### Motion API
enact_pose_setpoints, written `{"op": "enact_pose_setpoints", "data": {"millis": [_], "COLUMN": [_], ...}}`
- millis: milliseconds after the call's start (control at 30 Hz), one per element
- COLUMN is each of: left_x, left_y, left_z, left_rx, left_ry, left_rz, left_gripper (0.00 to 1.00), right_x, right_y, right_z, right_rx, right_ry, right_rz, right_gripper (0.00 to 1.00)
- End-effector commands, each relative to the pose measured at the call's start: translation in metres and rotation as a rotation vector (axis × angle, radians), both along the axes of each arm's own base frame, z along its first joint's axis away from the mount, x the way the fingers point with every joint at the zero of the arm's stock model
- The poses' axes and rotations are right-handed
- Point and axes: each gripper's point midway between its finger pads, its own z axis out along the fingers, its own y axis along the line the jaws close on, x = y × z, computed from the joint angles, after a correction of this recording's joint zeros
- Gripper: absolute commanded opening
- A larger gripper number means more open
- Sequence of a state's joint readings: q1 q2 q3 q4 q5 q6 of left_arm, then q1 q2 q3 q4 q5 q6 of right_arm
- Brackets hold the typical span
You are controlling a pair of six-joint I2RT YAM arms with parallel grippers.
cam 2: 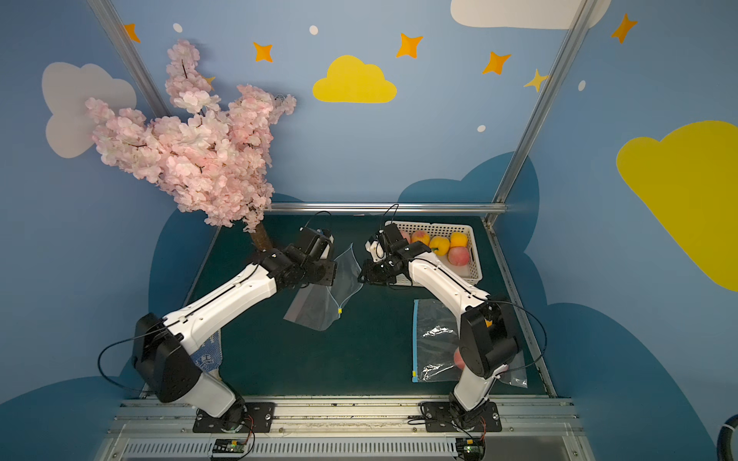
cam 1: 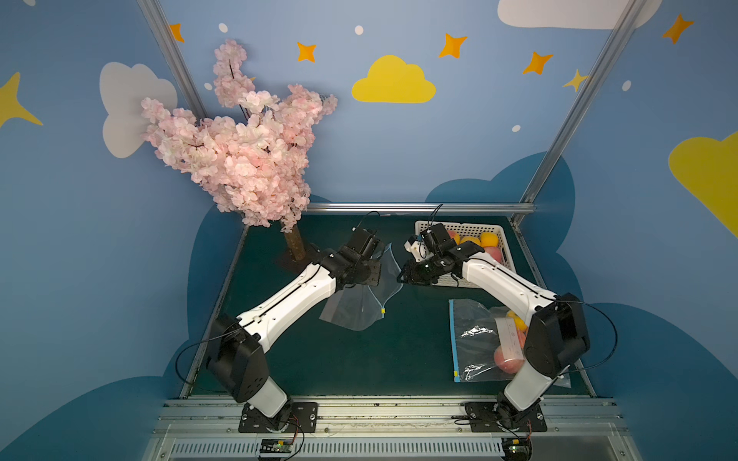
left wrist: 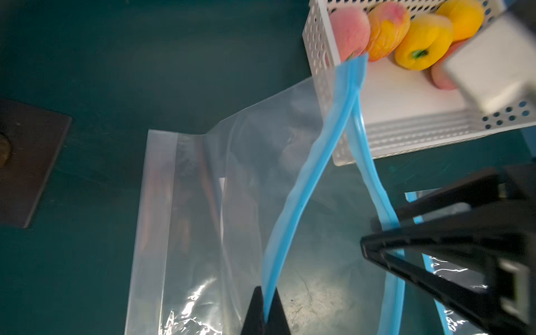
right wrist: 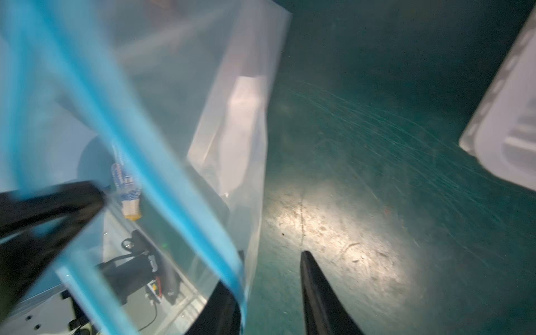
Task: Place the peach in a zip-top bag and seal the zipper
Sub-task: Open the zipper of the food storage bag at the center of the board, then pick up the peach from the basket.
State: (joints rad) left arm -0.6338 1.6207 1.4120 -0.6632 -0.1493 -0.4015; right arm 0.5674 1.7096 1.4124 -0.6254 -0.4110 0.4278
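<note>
An empty clear zip-top bag (cam 1: 355, 309) (cam 2: 315, 307) with a blue zipper strip (left wrist: 293, 203) hangs mid-table, its bottom resting on the green mat. My left gripper (left wrist: 265, 301) is shut on one side of the strip and holds the mouth up. My right gripper (right wrist: 269, 275) (cam 1: 401, 278) is at the mouth's other side with its jaws apart. The strip's other side (right wrist: 229, 269) lies against one of its fingers. Peaches sit in the white basket (cam 1: 463, 228) behind the right arm, among them a pink peach (cam 1: 494, 253) (cam 2: 458, 255) (left wrist: 349, 32).
A second zip-top bag (cam 1: 475, 343) holding fruit lies flat at the front right, partly under the right arm. A pink blossom tree (cam 1: 239, 159) stands at the back left on a dark base plate (left wrist: 32, 162). Metal rails border the mat.
</note>
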Motion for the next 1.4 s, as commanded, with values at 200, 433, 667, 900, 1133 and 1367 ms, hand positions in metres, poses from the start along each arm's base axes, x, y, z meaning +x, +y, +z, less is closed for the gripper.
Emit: {"op": "enact_pose_setpoints", "data": {"millis": [200,433,667,900,1133,1367], "left_x": [0.023,0.022,0.019,0.017,0.017,0.016], "left_y": [-0.032,-0.044,-0.051,-0.053,-0.055,-0.054], "left_z": [-0.026,-0.045,-0.054,-0.061,-0.062,-0.064], "left_rx": [-0.095,-0.148,-0.194,-0.212,-0.219,-0.212], "left_ry": [0.063,0.135,0.170,0.190,0.200,0.207], "left_rz": [-0.011,-0.006,0.000,0.011,0.012,0.013], "left_gripper": [0.03,0.03,0.03,0.03,0.03,0.03], "right_x": [0.013,0.074,0.152,0.213,0.245,0.254], "right_y": [-0.036,-0.125,-0.184,-0.164,-0.139,-0.136], "right_z": [0.037,0.022,-0.007,-0.026,-0.049,-0.077], "right_rx": [0.080,-0.176,-0.295,-0.275,-0.153,-0.167], "right_ry": [-0.152,-0.353,-0.295,-0.276,-0.234,-0.188], "right_rz": [-0.041,-0.365,-0.521,-0.412,-0.393,-0.380], "right_gripper": [0.55,0.72,0.82,0.84,0.83,0.82]}}
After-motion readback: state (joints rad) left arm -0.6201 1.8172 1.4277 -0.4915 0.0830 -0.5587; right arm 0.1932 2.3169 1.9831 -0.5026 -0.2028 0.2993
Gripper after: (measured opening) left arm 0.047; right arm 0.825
